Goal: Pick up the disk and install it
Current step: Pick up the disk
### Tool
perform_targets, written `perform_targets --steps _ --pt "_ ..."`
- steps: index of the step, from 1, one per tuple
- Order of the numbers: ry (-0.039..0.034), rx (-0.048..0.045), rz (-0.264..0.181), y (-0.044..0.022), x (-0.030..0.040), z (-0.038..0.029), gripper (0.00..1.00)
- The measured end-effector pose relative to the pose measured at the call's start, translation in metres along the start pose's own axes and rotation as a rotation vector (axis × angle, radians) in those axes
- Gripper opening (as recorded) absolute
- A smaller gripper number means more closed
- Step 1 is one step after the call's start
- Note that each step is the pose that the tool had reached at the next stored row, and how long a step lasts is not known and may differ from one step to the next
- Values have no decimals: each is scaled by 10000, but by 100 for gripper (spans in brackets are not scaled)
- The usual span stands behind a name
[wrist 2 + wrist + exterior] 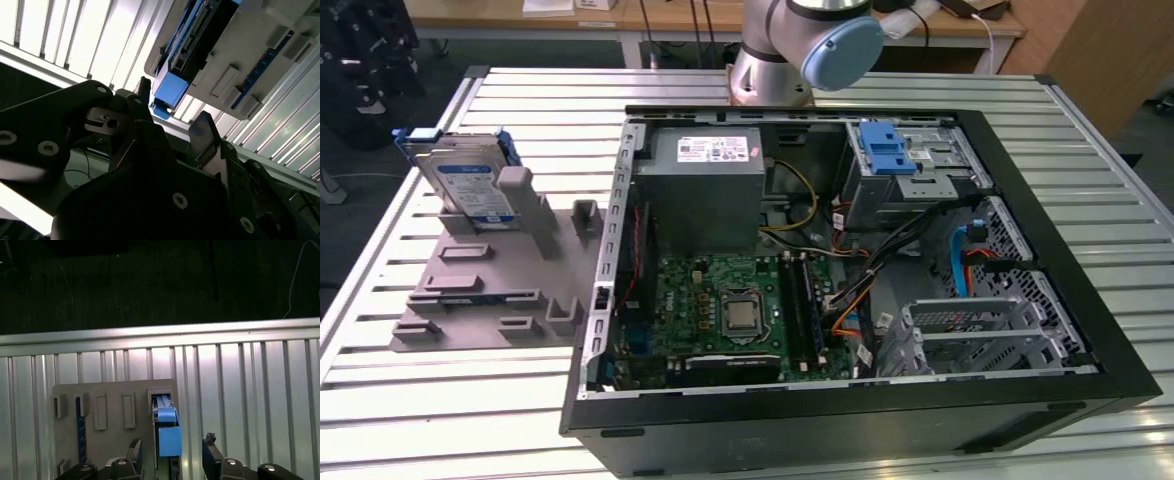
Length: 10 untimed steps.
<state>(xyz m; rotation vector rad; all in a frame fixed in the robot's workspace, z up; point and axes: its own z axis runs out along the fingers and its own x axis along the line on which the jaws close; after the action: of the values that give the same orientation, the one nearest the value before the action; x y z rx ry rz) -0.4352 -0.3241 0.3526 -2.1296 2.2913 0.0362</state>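
The disk (467,180) is a silver drive with a white-and-blue label and blue side rails. It stands on edge in a slot of the grey holder (494,290) at the exterior view's left. In the first wrist view the disk (167,427) is seen edge-on, blue rail toward the camera, in the holder (110,415). My gripper (172,447) is open, with one black finger on each side of the disk's line and a gap to it. In the second wrist view the gripper (172,112) hangs just short of the disk's blue end (172,85).
An open computer case (1067,300) lies on the slatted metal table (400,400), to the exterior view's right of the holder. Inside are a grey power-supply box (700,190), a motherboard (734,310) and a metal drive cage with a blue latch (901,155). The arm's base (787,50) stands behind the case.
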Motion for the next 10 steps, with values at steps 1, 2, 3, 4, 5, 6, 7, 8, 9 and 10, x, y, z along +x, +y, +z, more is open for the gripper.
perform_targets --steps 1,2,3,4,5,6,7,8,9,10 --pt "2 -17 -25 -2 0 17 53" --pt "4 -28 -49 -5 0 35 59" --pt "4 -37 -72 -7 0 53 59" --pt "5 -43 -90 -9 1 71 59" --pt "5 -48 -94 -10 1 89 59" --pt "5 -48 -97 -10 2 103 59" --pt "5 -48 -99 -10 2 114 59" --pt "5 -48 -105 -10 3 123 59" --pt "5 -49 -132 -11 7 131 59" --pt "6 -54 -230 -11 8 141 59"
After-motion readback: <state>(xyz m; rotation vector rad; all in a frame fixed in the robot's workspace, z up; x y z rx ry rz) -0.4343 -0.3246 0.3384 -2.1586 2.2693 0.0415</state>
